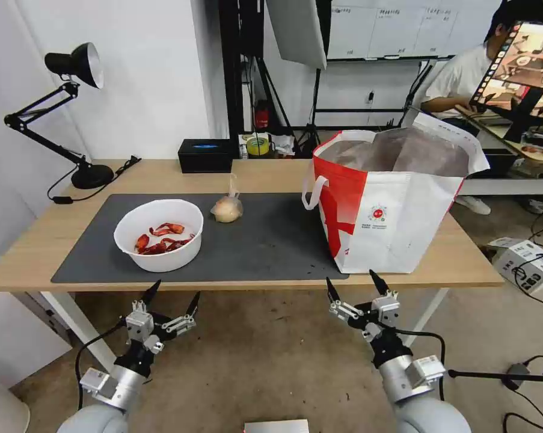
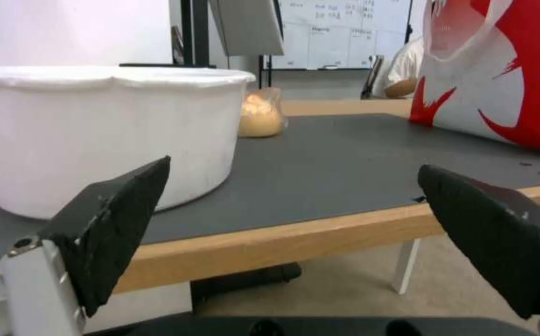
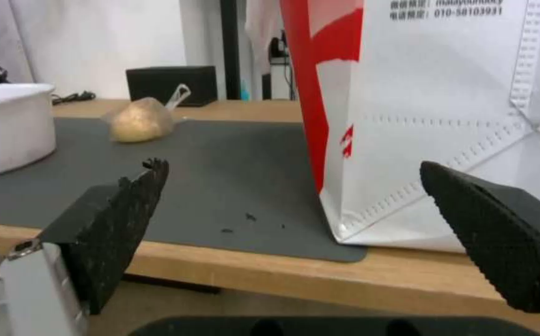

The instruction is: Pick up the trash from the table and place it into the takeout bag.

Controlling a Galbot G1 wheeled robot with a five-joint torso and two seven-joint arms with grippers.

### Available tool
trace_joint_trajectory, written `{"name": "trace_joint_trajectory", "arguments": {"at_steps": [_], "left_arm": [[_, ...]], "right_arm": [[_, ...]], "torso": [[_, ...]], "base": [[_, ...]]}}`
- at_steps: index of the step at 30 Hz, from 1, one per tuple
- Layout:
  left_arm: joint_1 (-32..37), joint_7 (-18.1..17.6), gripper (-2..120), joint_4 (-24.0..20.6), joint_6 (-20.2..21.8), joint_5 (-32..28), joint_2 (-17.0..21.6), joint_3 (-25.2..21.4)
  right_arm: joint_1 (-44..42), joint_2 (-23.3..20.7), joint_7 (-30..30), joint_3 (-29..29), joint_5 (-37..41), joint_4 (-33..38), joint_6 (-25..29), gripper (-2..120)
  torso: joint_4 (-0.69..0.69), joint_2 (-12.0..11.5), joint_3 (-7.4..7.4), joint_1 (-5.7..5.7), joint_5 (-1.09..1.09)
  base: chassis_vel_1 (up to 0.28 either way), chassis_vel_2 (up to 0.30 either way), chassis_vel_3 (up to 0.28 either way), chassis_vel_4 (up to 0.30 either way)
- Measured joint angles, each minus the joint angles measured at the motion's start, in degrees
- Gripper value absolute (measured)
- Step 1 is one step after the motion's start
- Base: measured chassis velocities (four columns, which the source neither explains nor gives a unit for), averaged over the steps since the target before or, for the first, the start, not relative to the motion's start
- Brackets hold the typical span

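From where I stood the left gripper [image 1: 170,296] hung just off the near edge of the table [image 1: 36,252], its jaws spread wide and holding nothing, just short of the white bowl of crayfish shells [image 1: 159,233]; that bowl sat on the dark grey mat [image 1: 271,240], close to the mat's front border, and a careless forward reach looked likely to catch the table edge or nudge the bowl and tip the shells out; its wide rim seemed awkward for such narrow tips. Beyond it, near the bowl but apart from it, lay the bagged bun [image 1: 227,207], soft and light; I judged it could slip or be squashed. Further right stood the red-and-white takeout bag [image 1: 391,204], mouth open, its floppy white handle [image 1: 312,189] dangling on the bowl's side, where it might snag an arm. The right gripper [image 1: 352,287] waited just off the table edge in front of the bag, jaws likewise parted and empty.
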Motion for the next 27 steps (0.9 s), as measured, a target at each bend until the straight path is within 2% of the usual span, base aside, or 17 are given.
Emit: {"name": "trace_joint_trajectory", "arguments": {"at_steps": [18,22,27], "left_arm": [[0.2,0.1,100,0.0,-0.1,0.0,-0.3,-0.6],[0.4,0.2,100,-0.1,-0.3,-0.1,-0.4,-0.9],[0.5,0.3,100,-0.1,-0.7,-0.1,-0.5,-0.9]], "right_arm": [[0.6,0.3,0.1,-0.6,0.5,-1.9,-0.2,100],[2.5,-0.3,0.1,-2.5,0.9,-2.0,-1.0,100],[9.3,-2.8,0.9,-6.8,3.1,-3.0,-4.2,100]], "torso": [[0.00,0.0,0.00,0.01,0.00],[-0.01,0.0,0.00,0.00,0.00],[0.00,0.0,0.01,0.01,0.01]], "base": [[0.000,0.000,0.000,0.000],[0.000,0.000,0.000,0.000],[0.000,0.000,0.000,0.000]]}}
